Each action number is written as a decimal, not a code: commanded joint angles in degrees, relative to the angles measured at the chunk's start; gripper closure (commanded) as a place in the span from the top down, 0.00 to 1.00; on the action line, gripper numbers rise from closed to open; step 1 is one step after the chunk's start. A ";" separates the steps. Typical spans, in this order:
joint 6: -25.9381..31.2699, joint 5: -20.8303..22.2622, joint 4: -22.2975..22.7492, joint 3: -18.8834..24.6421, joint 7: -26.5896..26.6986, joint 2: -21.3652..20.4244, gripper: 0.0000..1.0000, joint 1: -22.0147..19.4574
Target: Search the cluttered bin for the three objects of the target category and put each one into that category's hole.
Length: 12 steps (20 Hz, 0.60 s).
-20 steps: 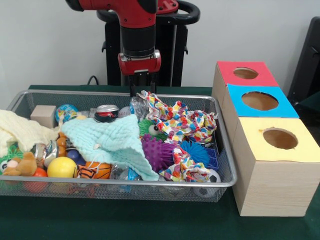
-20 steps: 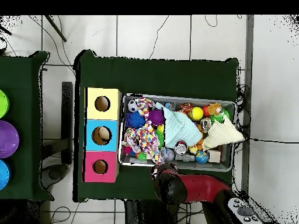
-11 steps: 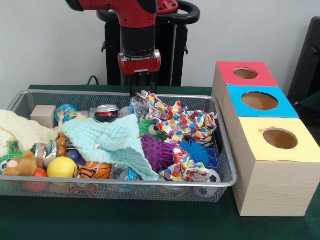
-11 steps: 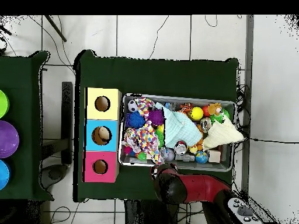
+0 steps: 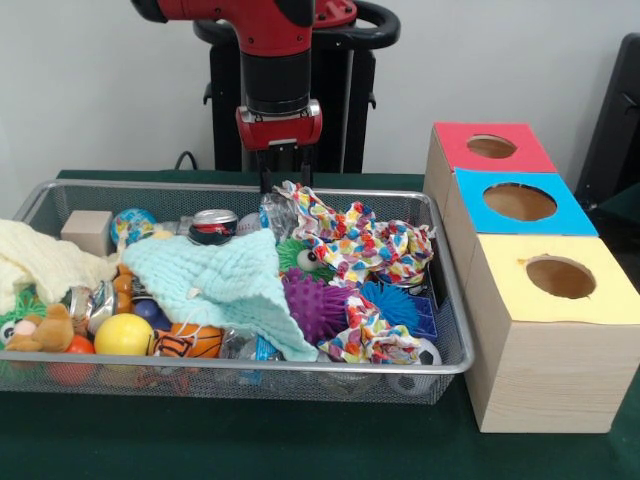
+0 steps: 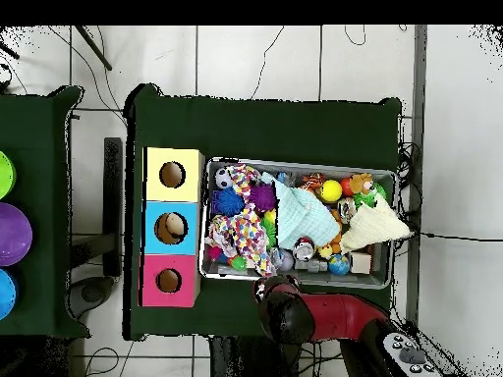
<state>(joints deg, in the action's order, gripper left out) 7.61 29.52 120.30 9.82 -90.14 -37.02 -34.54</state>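
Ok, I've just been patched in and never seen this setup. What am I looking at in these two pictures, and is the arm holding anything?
The red and black machine is a Sawyer robot arm; its gripper hangs at the back rim of the wire mesh bin, by the multicoloured patterned cloth. It is open and not holding anything.

One picture faces the robot across the table. The other looks straight down, turned half round, with the robot's base at the bottom.

The bin holds clutter: a mint green cloth, a cream cloth, a purple spiky ball, a yellow ball, a drink can and a wooden block.

Beside it stand three wooden boxes with holes on top: red, blue and yellow.
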 commanded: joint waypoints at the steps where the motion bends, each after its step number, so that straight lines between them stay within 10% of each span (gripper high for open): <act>1: -8.09 2.58 -15.08 5.54 -3.81 14.51 1.00 -1.01; 7: -9.15 2.47 -14.74 5.76 -4.29 14.61 1.00 -1.43; 8: -10.19 2.60 -14.52 6.00 -4.58 14.72 0.00 -1.80; 12: -7.85 2.54 -14.89 5.98 -3.74 14.39 0.00 -1.31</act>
<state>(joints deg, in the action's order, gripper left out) 7.64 29.56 120.36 10.23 -90.14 -36.96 -34.89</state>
